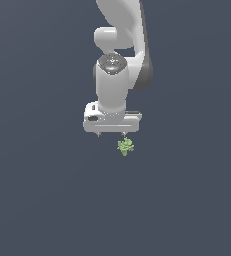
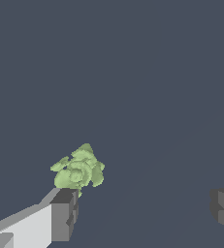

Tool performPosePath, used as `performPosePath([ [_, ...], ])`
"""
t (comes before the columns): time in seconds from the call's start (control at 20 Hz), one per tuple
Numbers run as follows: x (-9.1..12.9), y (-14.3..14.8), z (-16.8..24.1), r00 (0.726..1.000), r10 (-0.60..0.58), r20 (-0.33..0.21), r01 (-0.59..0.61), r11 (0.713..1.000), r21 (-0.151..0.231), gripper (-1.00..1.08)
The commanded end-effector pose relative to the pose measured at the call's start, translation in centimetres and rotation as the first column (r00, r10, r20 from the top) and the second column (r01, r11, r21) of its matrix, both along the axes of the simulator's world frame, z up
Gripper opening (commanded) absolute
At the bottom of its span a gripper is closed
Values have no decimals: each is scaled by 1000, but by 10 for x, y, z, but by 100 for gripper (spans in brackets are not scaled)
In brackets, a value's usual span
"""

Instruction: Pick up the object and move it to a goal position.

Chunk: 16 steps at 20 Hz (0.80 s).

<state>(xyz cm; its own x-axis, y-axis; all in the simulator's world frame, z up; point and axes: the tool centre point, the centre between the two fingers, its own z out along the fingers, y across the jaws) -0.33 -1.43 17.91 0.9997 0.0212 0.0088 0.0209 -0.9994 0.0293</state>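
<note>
Beside object (image 2: 78, 169), wide-spread gripper (image 2: 142, 210)

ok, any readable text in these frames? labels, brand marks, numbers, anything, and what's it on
None. No text, number or sign shows in either view.
White arm and gripper: plain surfaces, no marking.
Light-green leafy object: no label.
Grey fingers in the wrist view: blank.
Background: uniform dark grey, nothing printed.
</note>
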Motion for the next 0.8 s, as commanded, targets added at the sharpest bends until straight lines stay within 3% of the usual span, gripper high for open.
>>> performPosePath([
  [0.0,0,0,0,1000,0,0,0,1000,0,100],
  [0.75,0,-10,-4,1000,1,-3,-1,1000,17,100],
])
